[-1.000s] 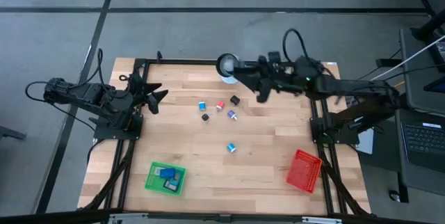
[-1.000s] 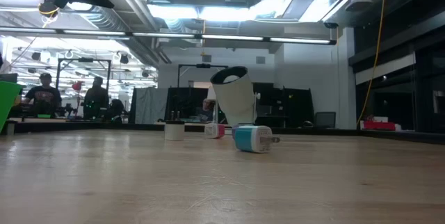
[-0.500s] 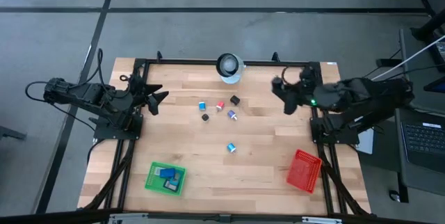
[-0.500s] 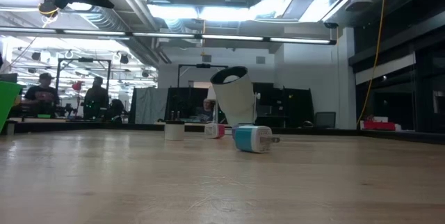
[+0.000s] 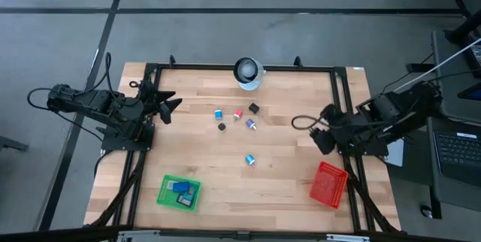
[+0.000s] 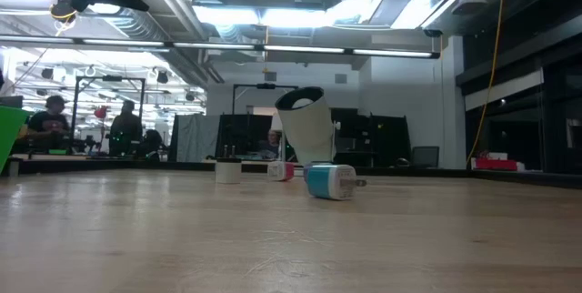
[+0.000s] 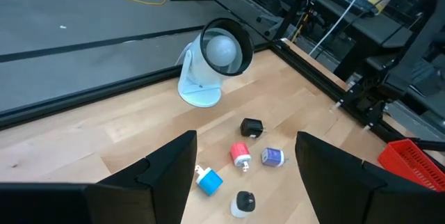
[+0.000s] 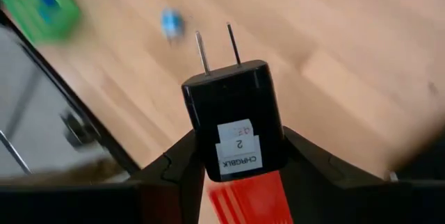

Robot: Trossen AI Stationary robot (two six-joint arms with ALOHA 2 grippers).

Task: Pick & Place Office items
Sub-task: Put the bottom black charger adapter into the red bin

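Observation:
My right gripper [image 5: 322,138] hangs near the table's right edge, just far of the red basket [image 5: 329,184], shut on a black charger block [image 8: 235,116] with two metal prongs. Several small office items lie mid-table: blue [image 5: 219,113], red [image 5: 237,113], black [image 5: 254,108], purple [image 5: 250,124], another blue [image 5: 249,159]. The green basket [image 5: 179,193] at the near left holds blue items. My left gripper [image 5: 169,108] waits open at the left edge, its fingers [image 7: 170,165] wide apart above the table. My right gripper pinches the black charger between its two fingers [image 8: 174,168], on the two side faces near its labelled rear end [image 8: 240,156]. The fingers slant steeply downward. The prongs [image 8: 215,46] point away from the gripper, and the charger is lifted clear of the table.
A larger white round object [image 5: 248,71] stands at the far edge's middle, seen tilted in the low view [image 6: 305,125]. Black frame rails [image 5: 342,107] run along the table's sides. Bare wood lies between the two baskets.
My right gripper has swung from beside the white round object at the far middle toward the table's right edge and near side, sinking a lot and tipping from near level to pointing steeply down. The items on the table have stayed put.

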